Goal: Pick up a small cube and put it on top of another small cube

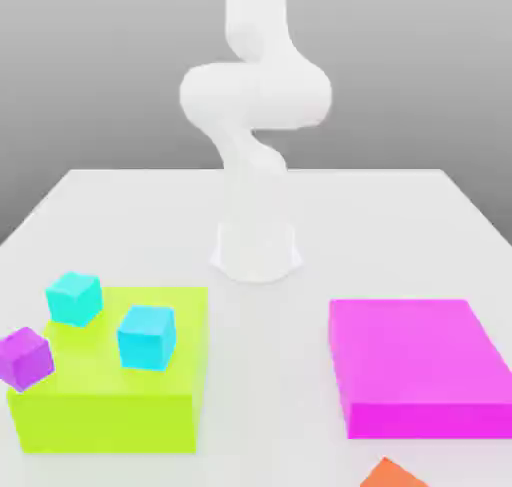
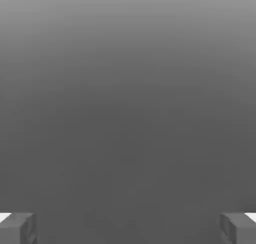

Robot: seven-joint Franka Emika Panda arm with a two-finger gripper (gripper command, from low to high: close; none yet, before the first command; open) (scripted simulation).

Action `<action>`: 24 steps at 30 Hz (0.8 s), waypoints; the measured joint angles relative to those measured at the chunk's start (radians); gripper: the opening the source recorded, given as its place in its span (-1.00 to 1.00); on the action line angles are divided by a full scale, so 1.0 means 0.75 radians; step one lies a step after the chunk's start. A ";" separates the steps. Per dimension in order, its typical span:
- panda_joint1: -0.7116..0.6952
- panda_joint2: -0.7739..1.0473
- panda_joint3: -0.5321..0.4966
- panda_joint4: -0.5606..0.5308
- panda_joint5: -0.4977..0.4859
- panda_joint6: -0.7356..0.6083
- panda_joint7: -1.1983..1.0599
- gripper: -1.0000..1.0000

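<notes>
White tabletop (image 1: 120,205) under a grey backdrop carries the arm's base (image 1: 256,250) near its middle, with bare surface all round it. Toward the exterior view's left of the base lies a lime block (image 1: 100,410) bearing two cyan cubes (image 1: 146,336), one at its far edge; a purple cube (image 1: 25,357) overhangs its outer side. Opposite sits a magenta slab (image 1: 415,365). Beyond that slab's near edge, the small cube (image 1: 393,474) is cut off by the frame. The gripper (image 2: 128,228) is spread wide, its fingers (image 2: 19,228) holding nothing.

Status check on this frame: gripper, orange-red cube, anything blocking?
Gripper open, holding nothing. Orange-red cube on the table, untouched. Nothing seen blocking it.
</notes>
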State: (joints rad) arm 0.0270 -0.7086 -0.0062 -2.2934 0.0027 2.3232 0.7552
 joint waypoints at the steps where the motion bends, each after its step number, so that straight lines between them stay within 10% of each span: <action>1: 0.015 0.053 -0.003 0.004 0.002 0.013 -0.026 0.00; 24: 0.233 1.168 0.030 0.084 0.022 0.297 -0.564 0.00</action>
State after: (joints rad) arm 0.2018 0.1674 0.0162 -2.2301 0.0194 2.5463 0.3320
